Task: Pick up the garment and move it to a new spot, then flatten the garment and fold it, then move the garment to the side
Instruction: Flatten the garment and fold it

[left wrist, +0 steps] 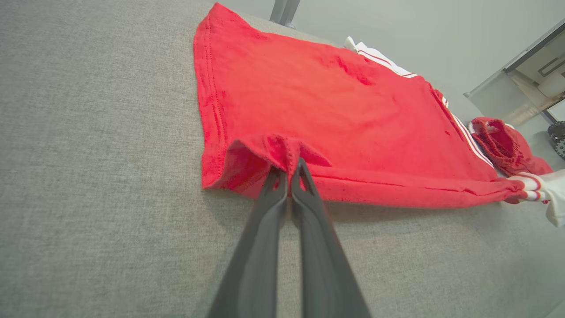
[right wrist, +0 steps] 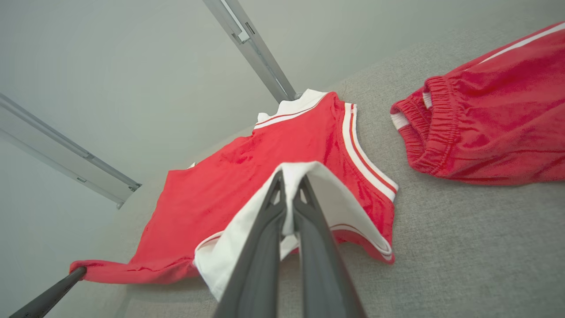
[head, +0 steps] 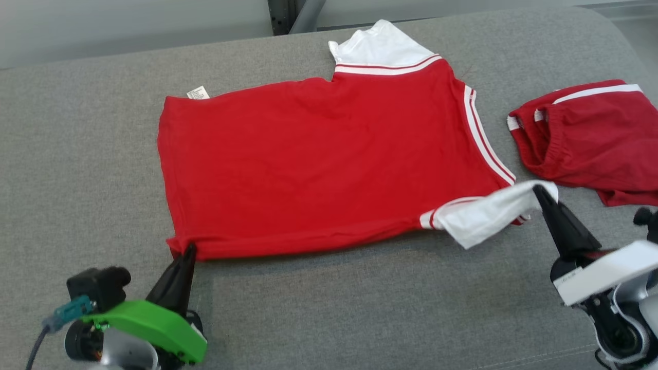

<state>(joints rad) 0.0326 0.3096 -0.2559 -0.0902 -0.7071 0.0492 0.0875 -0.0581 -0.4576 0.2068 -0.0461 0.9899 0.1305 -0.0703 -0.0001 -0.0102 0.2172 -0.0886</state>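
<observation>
The garment [head: 329, 159] is a red shirt with white sleeves and white stripes, spread flat on the grey cushion. My left gripper [head: 189, 252] is shut on its near left hem corner, which bunches up between the fingers [left wrist: 289, 170]. My right gripper [head: 540, 191] is shut on the near white sleeve [head: 483, 213], lifting that sleeve a little off the surface [right wrist: 289, 176]. The far white sleeve [head: 380, 46] lies flat at the back edge. In the right wrist view the left gripper's fingers [right wrist: 48, 296] show at the lower left, at the red hem.
A second red piece with an elastic waistband and white stripe [head: 591, 139] lies to the right of the shirt, close to my right gripper. The grey cushion [head: 82, 154] has bare room on the left and along the front. A metal post [head: 288, 15] stands behind.
</observation>
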